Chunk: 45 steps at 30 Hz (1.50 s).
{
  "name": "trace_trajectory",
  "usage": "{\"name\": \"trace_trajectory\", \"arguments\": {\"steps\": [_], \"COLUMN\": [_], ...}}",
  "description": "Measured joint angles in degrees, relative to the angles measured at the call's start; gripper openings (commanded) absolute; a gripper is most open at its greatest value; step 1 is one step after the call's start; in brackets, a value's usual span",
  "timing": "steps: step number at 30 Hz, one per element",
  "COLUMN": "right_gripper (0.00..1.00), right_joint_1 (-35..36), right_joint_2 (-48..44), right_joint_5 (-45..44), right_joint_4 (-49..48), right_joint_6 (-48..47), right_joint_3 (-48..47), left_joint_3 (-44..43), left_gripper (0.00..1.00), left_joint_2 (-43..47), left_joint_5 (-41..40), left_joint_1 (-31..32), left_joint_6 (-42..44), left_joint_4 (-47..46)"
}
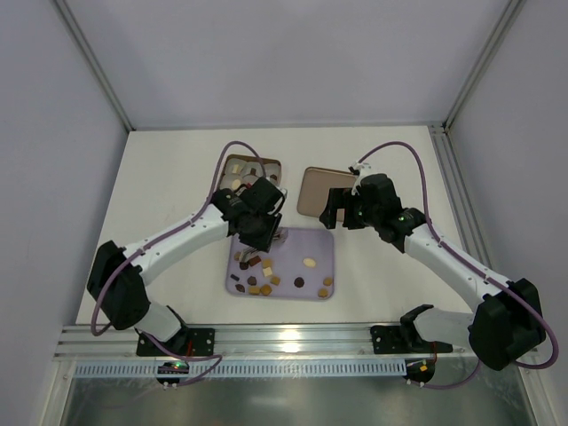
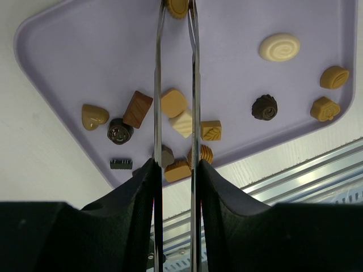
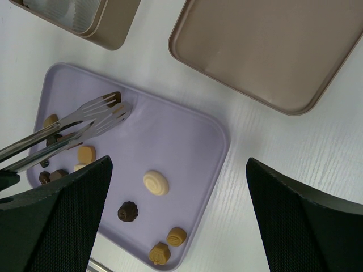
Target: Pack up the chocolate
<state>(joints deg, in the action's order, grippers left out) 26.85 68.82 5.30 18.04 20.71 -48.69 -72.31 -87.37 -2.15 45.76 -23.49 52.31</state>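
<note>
The left gripper is clamped on a pair of tongs, squeezing the blades nearly parallel. Their far tips pinch a caramel chocolate. Beneath them the loose chocolates lie on the purple tray, most of them bunched toward its seven o'clock corner in the top view. The right gripper hangs with its jaws wide apart, holding nothing. Farther off, the brown tin sits at the tray's eleven o'clock and its lid at one o'clock. The likely risk is that the piece seems caught only at the very tips, so a tilt or a slackened squeeze could drop it short of the tin.
</note>
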Motion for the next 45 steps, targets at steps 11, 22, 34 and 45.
{"name": "trace_trajectory", "arguments": {"steps": [11, 22, 34, 45], "right_gripper": [1.00, 1.00, 1.00, 1.00], "right_joint_1": [0.00, 0.00, 0.00, 0.00], "right_joint_2": [-0.35, -0.35, -0.74, -0.87], "right_joint_5": [0.02, 0.04, 0.02, 0.00], "right_joint_4": [0.00, 0.00, -0.02, 0.00], "right_joint_6": [0.00, 0.07, 0.15, 0.17], "right_joint_3": [0.00, 0.00, 0.26, 0.48], "left_joint_3": [0.90, 2.08, 2.21, 2.38], "left_gripper": [0.35, 0.35, 0.36, 0.37], "left_joint_2": [4.74, 7.04, 7.04, 6.62], "left_joint_5": [0.04, 0.07, 0.04, 0.04], "left_joint_1": [0.04, 0.04, 0.04, 0.04], "left_joint_6": [-0.02, -0.07, -0.07, -0.04], "left_joint_4": [2.40, 3.78, 3.82, 3.67]}}
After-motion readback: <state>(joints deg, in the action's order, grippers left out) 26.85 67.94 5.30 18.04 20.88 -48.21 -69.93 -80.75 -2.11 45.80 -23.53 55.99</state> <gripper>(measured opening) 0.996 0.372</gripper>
